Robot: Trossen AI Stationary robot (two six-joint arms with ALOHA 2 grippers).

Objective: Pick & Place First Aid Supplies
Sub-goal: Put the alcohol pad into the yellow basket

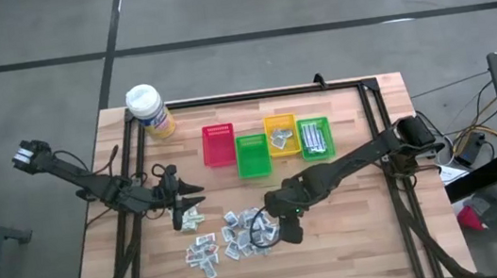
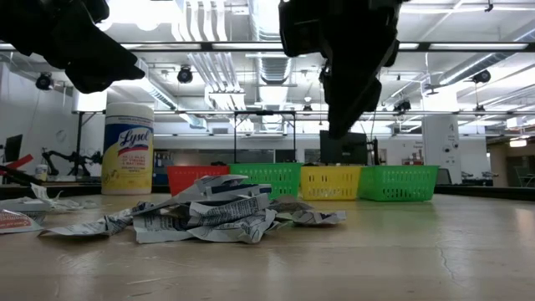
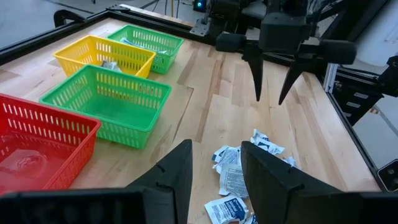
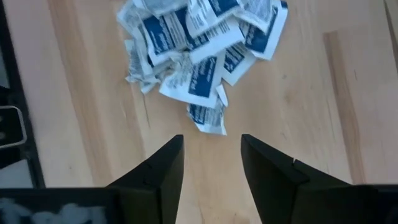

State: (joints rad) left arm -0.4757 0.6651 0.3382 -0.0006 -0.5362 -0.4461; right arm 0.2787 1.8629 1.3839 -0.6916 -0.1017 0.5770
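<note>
1. Our right gripper (image 1: 290,232) hangs over the near side of the table with its fingers spread apart and nothing between them. In the right wrist view it looks straight down at bare wood, with the packets just beyond the fingertips.

2. Our left gripper (image 1: 184,207) sits off to the left of the heap, fingers also parted and empty as far as we can see. It's right by a couple of stray packets there.

3. The first aid supplies (image 1: 227,237) are mostly in a loose, crinkly heap near the front edge of the table (image 1: 376,247), white wrappers with blue print, all jumbled together.

4. Behind the heap is a row of bins. The yellow bin (image 1: 280,136) has a few packets in it, and the far-right green bin (image 1: 315,138) holds some striped strips. The red bin (image 1: 219,145) and the middle green bin (image 1: 251,155) look empty, or close to it.

5. So we'd say it's early days: a handful sorted, dozens still on the table, and neither gripper is carrying anything right now.
</note>
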